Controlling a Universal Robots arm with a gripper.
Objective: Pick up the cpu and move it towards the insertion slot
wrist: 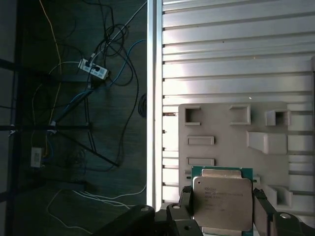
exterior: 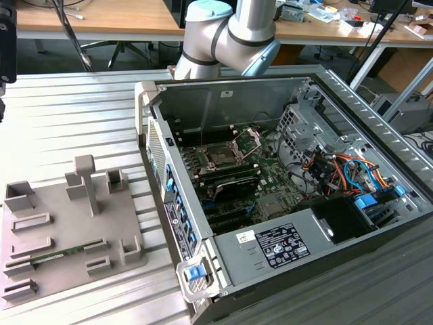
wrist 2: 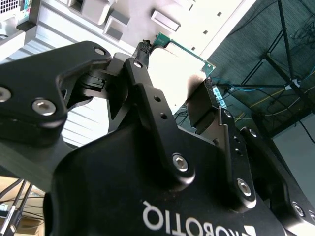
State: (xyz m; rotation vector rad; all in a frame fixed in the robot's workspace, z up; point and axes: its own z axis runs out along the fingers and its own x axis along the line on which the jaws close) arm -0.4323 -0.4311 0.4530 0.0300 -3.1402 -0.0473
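Observation:
The cpu [wrist: 221, 199], a flat square chip with a silvery top and green edge, is held above the grey tray [wrist: 231, 132] in the first wrist view. My gripper [wrist: 222, 219] is shut on it, one black finger on each side edge. The second wrist view shows the same grip [wrist 2: 176, 69], with the chip's pale face [wrist 2: 179, 73] between the fingertips [wrist 2: 142, 54]. In the exterior view, the insertion slot [exterior: 220, 157] lies inside the open computer case on the motherboard, its metal bracket [exterior: 252, 139] hinged up. My arm [exterior: 230, 34] reaches in from the top of that view.
The grey tray [exterior: 61, 230] with raised blocks and recesses sits on the ribbed metal table, at the exterior view's left of the case [exterior: 284, 203]. Cables, drive bays and a power supply [exterior: 284, 247] fill the case's other end. Cables lie on the dark floor [wrist: 74, 123] beyond the table's edge.

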